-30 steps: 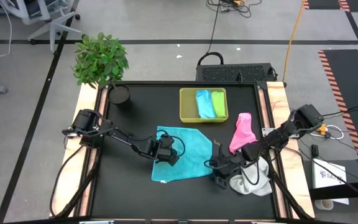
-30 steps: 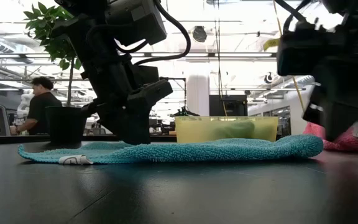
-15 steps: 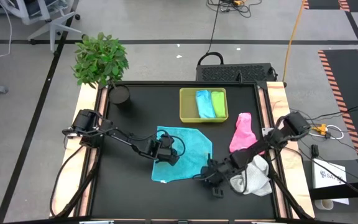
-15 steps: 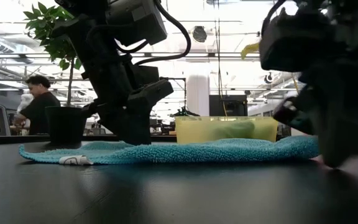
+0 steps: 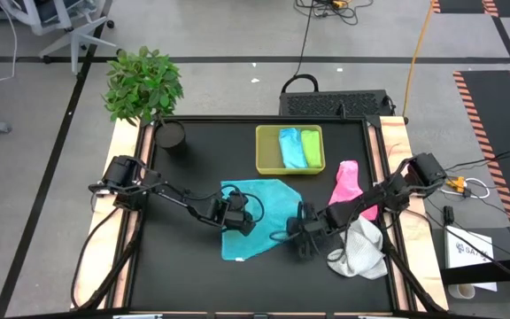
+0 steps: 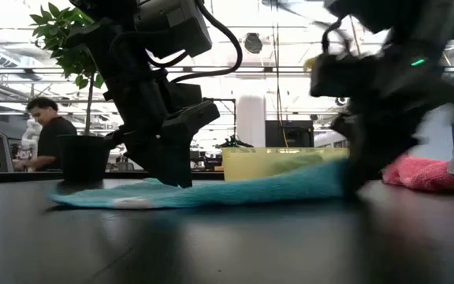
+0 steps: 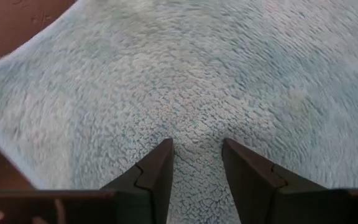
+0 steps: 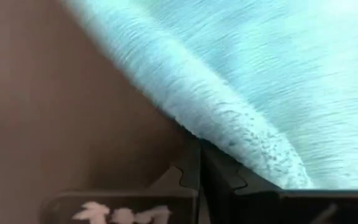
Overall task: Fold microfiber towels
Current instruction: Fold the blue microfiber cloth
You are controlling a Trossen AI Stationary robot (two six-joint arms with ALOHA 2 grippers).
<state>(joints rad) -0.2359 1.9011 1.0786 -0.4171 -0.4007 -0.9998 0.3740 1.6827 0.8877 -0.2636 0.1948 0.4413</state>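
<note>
From above, the yellow-green tray at the far middle of the table holds a light blue towel and a lime green towel, both already folded, so I judge two of five done. The teal towel lies mid-table, part-way into its fold. The pink towel and the white towel wait crumpled at the right, unfolded. The left gripper sits on the teal towel's left part; the right gripper is at its right edge.

From table height, the teal towel lies flat under the left gripper, while its right end lifts toward the right gripper. The pink towel sits just beyond.

In the left wrist view, the left gripper has its fingers parted and pressed down onto the teal towel, pinning rather than pinching it.

In the right wrist view, the right gripper is clamped tight on the hem of the teal towel, carrying it over the table.
</note>
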